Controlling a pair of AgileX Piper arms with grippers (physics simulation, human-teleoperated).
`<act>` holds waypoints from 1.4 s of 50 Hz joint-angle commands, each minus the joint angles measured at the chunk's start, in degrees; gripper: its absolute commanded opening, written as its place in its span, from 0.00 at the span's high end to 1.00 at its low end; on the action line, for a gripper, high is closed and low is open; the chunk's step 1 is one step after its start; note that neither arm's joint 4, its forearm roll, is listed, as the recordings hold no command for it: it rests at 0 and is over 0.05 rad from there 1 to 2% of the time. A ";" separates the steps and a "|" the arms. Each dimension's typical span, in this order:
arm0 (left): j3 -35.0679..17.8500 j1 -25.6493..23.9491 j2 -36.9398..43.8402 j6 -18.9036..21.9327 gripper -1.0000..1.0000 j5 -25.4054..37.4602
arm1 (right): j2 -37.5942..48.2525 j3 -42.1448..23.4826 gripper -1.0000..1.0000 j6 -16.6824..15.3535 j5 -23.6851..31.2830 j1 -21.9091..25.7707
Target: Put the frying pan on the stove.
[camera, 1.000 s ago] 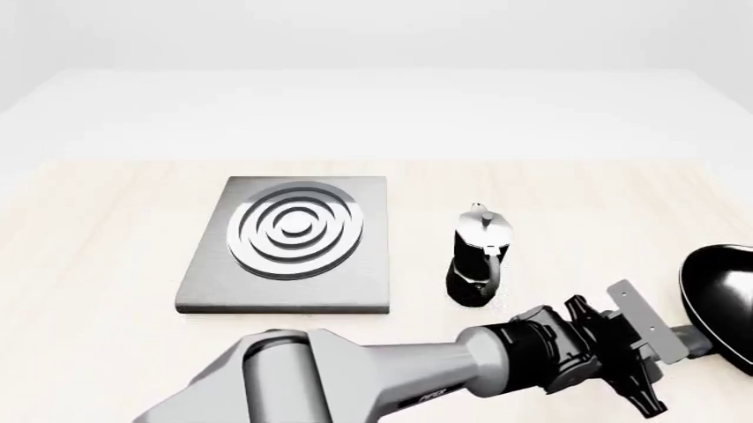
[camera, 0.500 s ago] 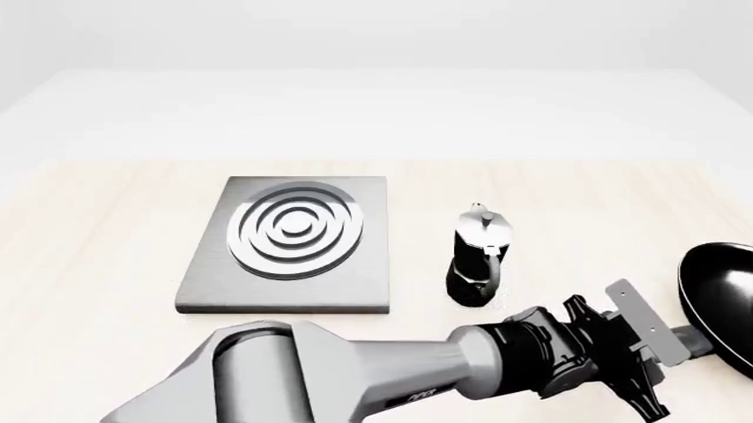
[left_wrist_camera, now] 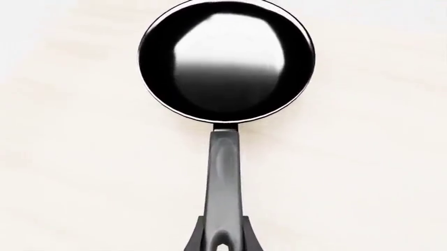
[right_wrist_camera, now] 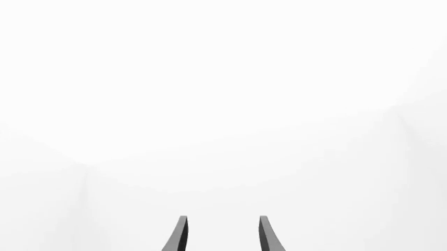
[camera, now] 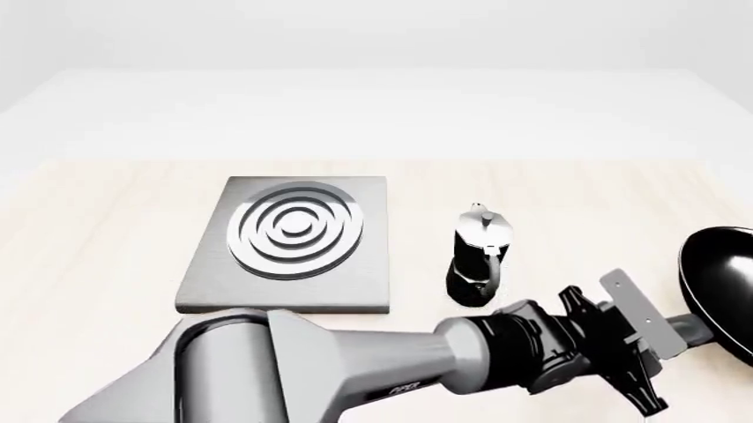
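Dark grey handle clamped between the left gripper (left_wrist_camera: pixel 223 238) fingers | frying pan (camera: pixel 720 286) at the table's right edge, seemingly lifted | keep it level, swing left past the moka pot (camera: pixel 479 256) | stove (camera: pixel 291 242) bare | right gripper (right_wrist_camera: pixel 222 235) parted, holding nothing.

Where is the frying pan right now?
In the front view the frying pan sits at the table's far right edge, right of the moka pot, its handle held by the left gripper.
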 commanded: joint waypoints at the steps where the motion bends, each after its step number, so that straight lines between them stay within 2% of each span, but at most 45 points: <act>1: 0.53 0.15 -3.56 0.81 1.00 -2.02 | 0.00 -7.31 0.00 -0.89 7.56 0.95; 17: -0.20 2.17 -4.73 1.34 1.00 -1.66 | 0.00 -10.64 0.00 -1.55 11.05 1.58; 32: -4.70 5.54 -3.68 3.73 1.00 1.43 | 0.00 -8.14 0.00 -1.89 8.56 1.82; 44: -4.25 6.45 -6.20 4.29 1.00 1.23 | 0.00 -7.59 0.00 -2.01 8.08 1.82; 70: -3.56 9.88 -10.79 5.25 1.00 1.17 | 0.00 -13.17 0.00 -2.40 13.72 1.95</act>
